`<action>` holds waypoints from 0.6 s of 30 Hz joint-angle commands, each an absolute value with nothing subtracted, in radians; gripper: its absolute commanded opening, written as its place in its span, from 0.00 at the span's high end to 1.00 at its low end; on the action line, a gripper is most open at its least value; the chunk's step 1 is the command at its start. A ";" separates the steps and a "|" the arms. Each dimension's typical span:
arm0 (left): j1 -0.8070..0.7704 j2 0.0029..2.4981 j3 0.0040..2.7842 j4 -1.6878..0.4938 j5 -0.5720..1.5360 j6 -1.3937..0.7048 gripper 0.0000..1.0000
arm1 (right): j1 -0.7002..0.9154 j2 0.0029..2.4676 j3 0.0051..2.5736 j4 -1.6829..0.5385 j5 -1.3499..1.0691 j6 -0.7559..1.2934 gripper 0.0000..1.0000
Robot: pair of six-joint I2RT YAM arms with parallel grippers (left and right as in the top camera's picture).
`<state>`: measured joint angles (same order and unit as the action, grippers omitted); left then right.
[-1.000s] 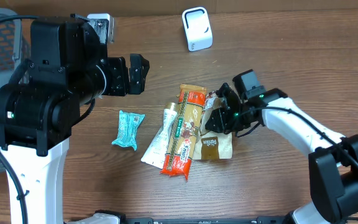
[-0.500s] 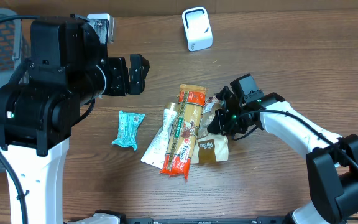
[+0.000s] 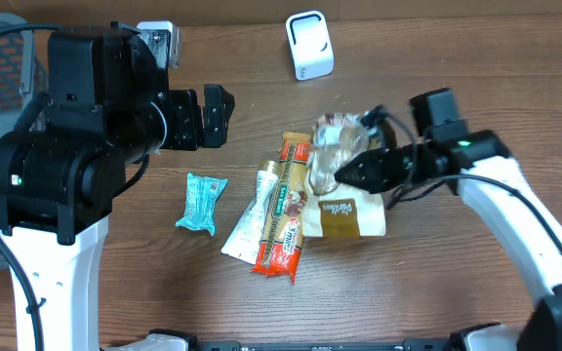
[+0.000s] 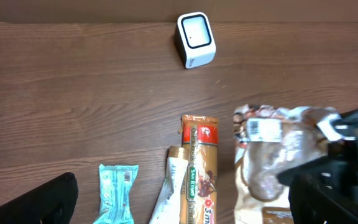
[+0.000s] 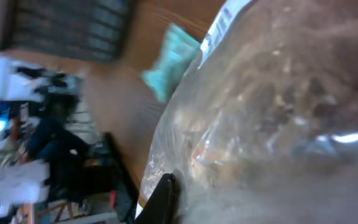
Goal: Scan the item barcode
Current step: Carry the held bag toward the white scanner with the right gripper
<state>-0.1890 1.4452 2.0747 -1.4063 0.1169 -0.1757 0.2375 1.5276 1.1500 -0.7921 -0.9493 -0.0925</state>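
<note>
I have the right arm stretched in low from the right, its pincer [image 3: 351,174] pinching the clear bag [image 3: 338,144] near the scanner [image 3: 309,45], on my side of it. The left arm stands well left of the scanner, its pincer [image 3: 222,115] spread wide above the bench [image 3: 476,58].

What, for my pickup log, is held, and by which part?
The right gripper pinches the clear plastic bag of brown snacks near its middle; the left gripper holds nothing.
</note>
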 commanded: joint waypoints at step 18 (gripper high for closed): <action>-0.190 1.449 2.081 -1.402 0.124 -0.153 0.01 | 0.229 1.551 1.510 -0.890 -0.769 -0.092 0.97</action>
